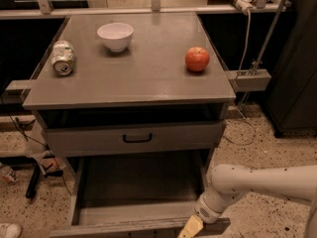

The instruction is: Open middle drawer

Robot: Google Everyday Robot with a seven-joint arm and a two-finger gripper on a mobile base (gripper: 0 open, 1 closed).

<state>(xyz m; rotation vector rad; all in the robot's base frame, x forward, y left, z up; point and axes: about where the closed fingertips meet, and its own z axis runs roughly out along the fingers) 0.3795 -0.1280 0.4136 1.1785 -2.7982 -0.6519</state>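
Gripper (pixel 191 227) (arm bent low) at middle drawer (pixel 124 225) front.

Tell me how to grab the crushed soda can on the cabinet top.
Pinch the crushed soda can across its rounded sides, coming from above, because it lies flat on its side. The gripper sits low, at the front edge of the open middle drawer.

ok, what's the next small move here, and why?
Probably keep pulling the middle drawer further out: it is pulled well out, box interior exposed, but still sliding open, and the gripper sits at its front edge, right of centre.
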